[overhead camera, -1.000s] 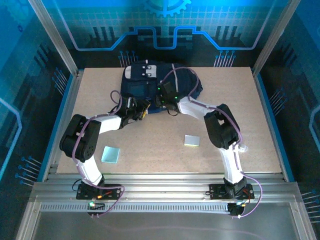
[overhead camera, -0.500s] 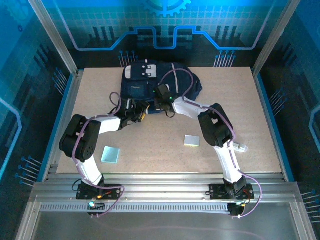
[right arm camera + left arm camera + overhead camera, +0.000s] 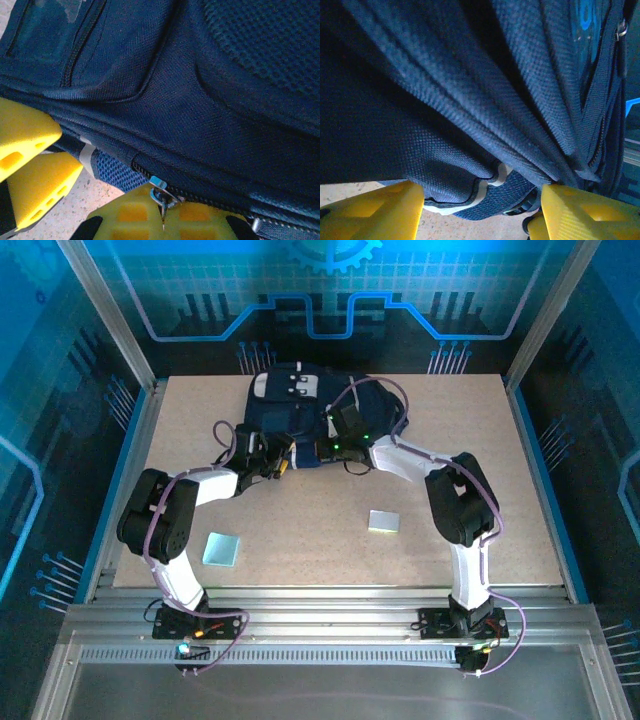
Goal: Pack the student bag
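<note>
The student bag (image 3: 300, 405) is a dark navy backpack with white trim, lying flat at the back middle of the table. My right gripper (image 3: 163, 212) is shut at the bag's near edge, its yellow fingertips (image 3: 125, 215) pinching the metal zipper pull (image 3: 161, 192). In the top view this gripper (image 3: 322, 449) is at the bag's near edge. My left gripper (image 3: 480, 215) is open just to the left, where its yellow fingers (image 3: 375, 212) stand wide apart either side of the bag's bottom hem (image 3: 470, 195) without squeezing it. From above, the left gripper (image 3: 284, 462) is close beside the right one.
Two pale square pads lie on the near half of the table, one at the left (image 3: 221, 548) and one at the right (image 3: 383, 521). Metal frame posts (image 3: 110, 315) and blue walls enclose the table. The left gripper's fingers (image 3: 30, 150) are close to the right gripper.
My right gripper has shut on the zipper pull and its wrist has swung to the right. The left gripper has opened wider and risen slightly.
</note>
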